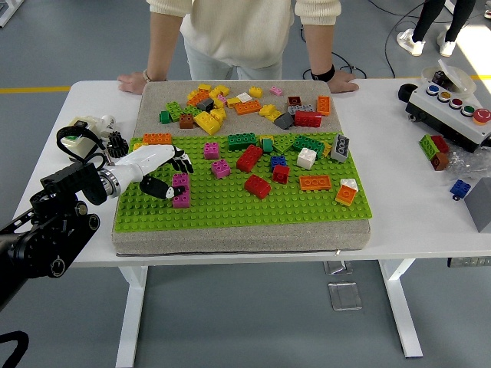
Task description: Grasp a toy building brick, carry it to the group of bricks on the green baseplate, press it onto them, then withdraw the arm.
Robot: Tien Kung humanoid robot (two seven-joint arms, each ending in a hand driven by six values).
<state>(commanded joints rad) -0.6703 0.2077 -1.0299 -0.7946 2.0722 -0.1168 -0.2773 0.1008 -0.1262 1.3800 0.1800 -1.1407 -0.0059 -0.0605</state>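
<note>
My left hand [169, 176], white with black fingertips, reaches in from the left over the green baseplate [230, 211]. Its thumb lies against the left side of a magenta brick [181, 192] standing on the plate's left part. The fingers [181, 162] stretch out to the right, so the hand is about half open. Further right on the plate sit pink [220, 168], red [257, 185], blue [277, 161], white [306, 158] and orange [314, 182] bricks. The right arm does not appear.
Several loose bricks [230, 103] lie on the grey mat behind the plate. A person stands at the far side with both hands [132, 80] resting on the table edge. A button box [451, 107] and a few bricks [435, 147] are at the right.
</note>
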